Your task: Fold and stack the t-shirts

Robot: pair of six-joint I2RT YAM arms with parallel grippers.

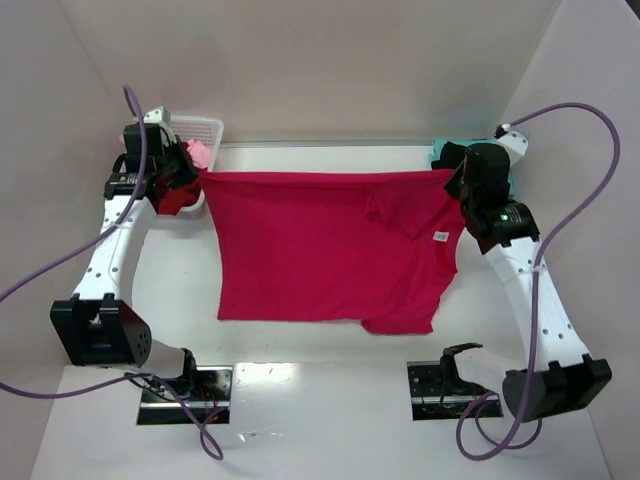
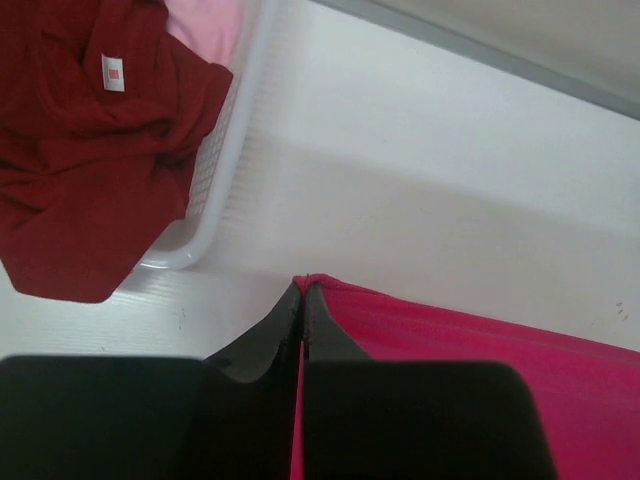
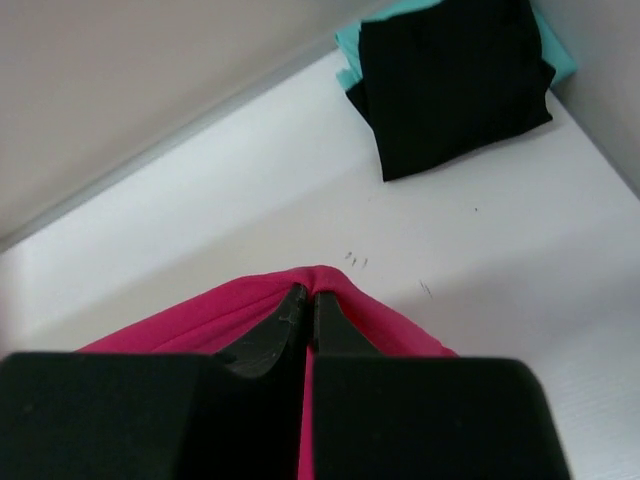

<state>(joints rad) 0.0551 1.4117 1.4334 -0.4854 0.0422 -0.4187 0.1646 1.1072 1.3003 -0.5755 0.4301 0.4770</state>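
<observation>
**Crimson-pink t-shirt (image 1: pixel 320 250) stretched between both grippers**

We see the white table (image 1: pixel 330 425). Above its middle spreads the crimson-pink t-shirt, its far edge pulled into a straight line from one arm to the other. Near the right end the cloth is folded over on itself, with a small white neck tag (image 1: pixel 440 236) showing there.

The left gripper (image 2: pixel 303 295) is clenched on the shirt's far left corner. The right gripper (image 3: pixel 305 300) is clenched on the far right corner. In each wrist view the fingers meet with only a thin fold of pink cloth between them.

At the far left corner stands the white lattice basket (image 2: pixel 225 170). A dark red tee (image 2: pixel 90 170) spills over its near rim onto the table, and a pale pink tee (image 2: pixel 205 20) lies inside behind it.

From above, the left arm hides much of the dark red tee; the left wrist view shows more of it, with a white label (image 2: pixel 113 72).

The top view shows only some teal and black cloth behind the right arm. The right wrist view shows a folded black tee (image 3: pixel 450 80) lying on a teal tee (image 3: pixel 355 40) in the far right corner, well apart from the basket.
</observation>
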